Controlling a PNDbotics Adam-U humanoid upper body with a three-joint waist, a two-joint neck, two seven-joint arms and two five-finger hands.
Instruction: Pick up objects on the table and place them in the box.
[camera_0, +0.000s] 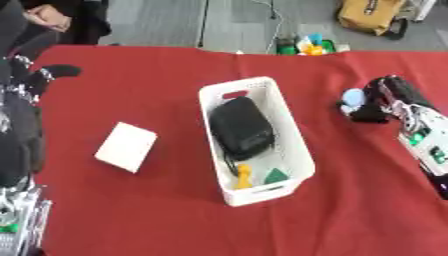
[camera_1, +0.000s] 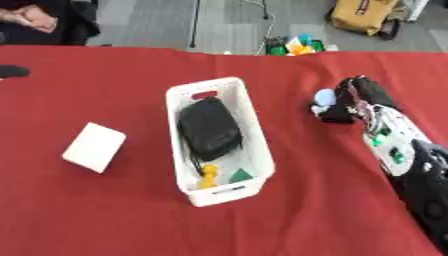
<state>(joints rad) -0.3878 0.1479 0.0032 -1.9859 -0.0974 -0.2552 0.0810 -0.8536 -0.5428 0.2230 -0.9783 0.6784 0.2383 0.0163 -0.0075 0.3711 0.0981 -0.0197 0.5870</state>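
Left eye view: a white box (camera_0: 294, 131) is seen near the middle of the red table (camera_0: 157, 200), its long side running away from the robot.
Box contents: a black pouch (camera_0: 241, 126) is lodged in the far half; a yellow piece (camera_0: 244, 177) and a green piece (camera_0: 276, 175) are seen at the near end.
Right hand: the right hand (camera_1: 343, 106) is found to the right of the box, well apart from it, with fingers curled round a pale blue object (camera_1: 325, 96) resting at table level.
Pale blue object: only a rounded edge is shown beyond the fingers; it is judged light and small, and possibly soft. A hold across its middle is judged suitable.
White block: a flat white block (camera_0: 126, 146) is left on the table to the left of the box, clear of it. It is judged stiff, light and smooth-faced; a grasp across its two shorter opposite edges is advised, as the flat face offers no purchase.
Left hand: the left hand (camera_0: 45, 75) is seen far left of the box, past the block; its fingers are spread.
Progress: three items are judged placed, two outstanding.
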